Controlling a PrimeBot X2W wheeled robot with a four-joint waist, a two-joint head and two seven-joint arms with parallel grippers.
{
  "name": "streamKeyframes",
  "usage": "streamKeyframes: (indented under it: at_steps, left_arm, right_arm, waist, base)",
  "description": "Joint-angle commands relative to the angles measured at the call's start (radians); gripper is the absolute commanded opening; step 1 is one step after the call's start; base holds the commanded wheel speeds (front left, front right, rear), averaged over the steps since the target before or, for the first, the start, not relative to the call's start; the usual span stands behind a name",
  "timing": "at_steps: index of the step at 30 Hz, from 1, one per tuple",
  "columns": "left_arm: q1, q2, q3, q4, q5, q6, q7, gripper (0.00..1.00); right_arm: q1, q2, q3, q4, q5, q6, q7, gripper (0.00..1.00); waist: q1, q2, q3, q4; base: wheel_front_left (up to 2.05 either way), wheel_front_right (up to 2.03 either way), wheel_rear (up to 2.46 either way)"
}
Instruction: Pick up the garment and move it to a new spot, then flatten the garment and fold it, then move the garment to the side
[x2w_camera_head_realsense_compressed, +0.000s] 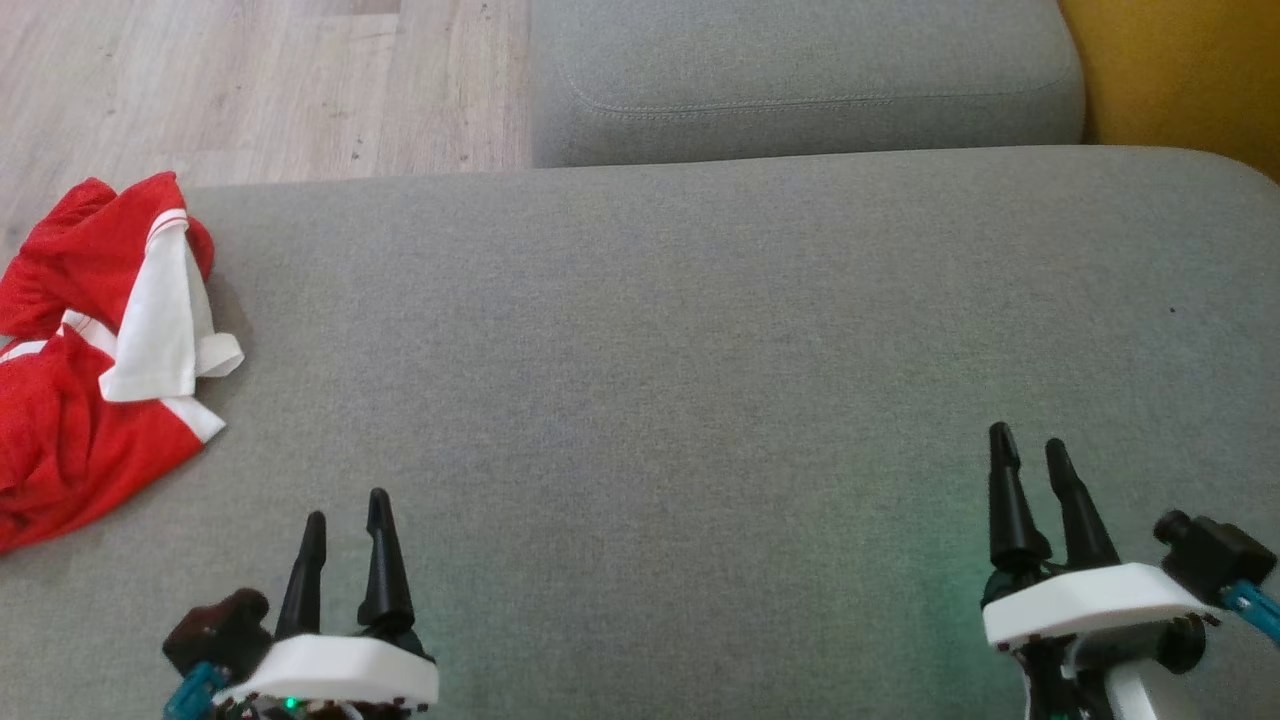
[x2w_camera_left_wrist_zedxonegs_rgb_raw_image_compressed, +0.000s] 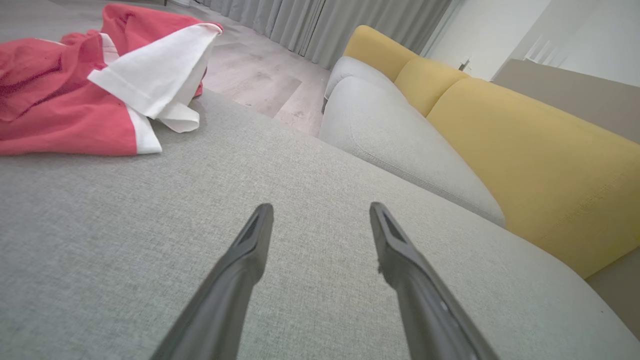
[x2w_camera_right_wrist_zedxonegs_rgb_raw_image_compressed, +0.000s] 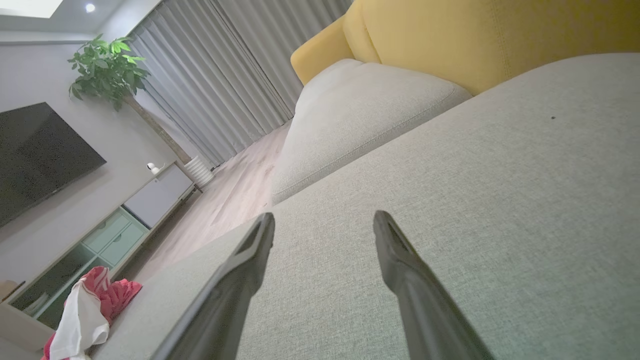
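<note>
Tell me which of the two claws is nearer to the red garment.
The left claw, at the head view's lower left: the garment lies crumpled just beyond it, while the right claw is far across the grey cushion.

The garment (x2w_camera_head_realsense_compressed: 90, 350) lies at the left edge of the sofa seat (x2w_camera_head_realsense_compressed: 650, 350). The left end effector (x2w_camera_head_realsense_compressed: 347, 505) is over the seat's near left, the right end effector (x2w_camera_head_realsense_compressed: 1028, 436) over its near right. Behind the seat lies a second cushion (x2w_camera_head_realsense_compressed: 800, 80), with floor (x2w_camera_head_realsense_compressed: 250, 80) to its left.
</note>
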Motion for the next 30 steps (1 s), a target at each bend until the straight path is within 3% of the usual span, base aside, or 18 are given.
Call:
streamKeyframes:
  at_steps: [1, 30]
  left_arm:
    - [-0.022, 0.016, 0.01, -0.029, 0.039, 0.009, -0.016, 1.0]
    - [-0.004, 0.005, 0.009, 0.02, 0.317, 0.033, -0.099, 1.0]
  right_arm:
    - [-0.029, -0.007, 0.025, -0.033, -0.043, 0.005, -0.018, 1.0]
    - [-0.032, -0.009, 0.092, 0.001, -0.397, 0.007, -0.101, 1.0]
  waist:
    - [0.0, 0.0, 0.001, 0.001]
    - [0.0, 0.0, 0.004, 0.019]
  base:
    - [0.0, 0.0, 0.0]
    - [0.0, 0.0, 0.0]
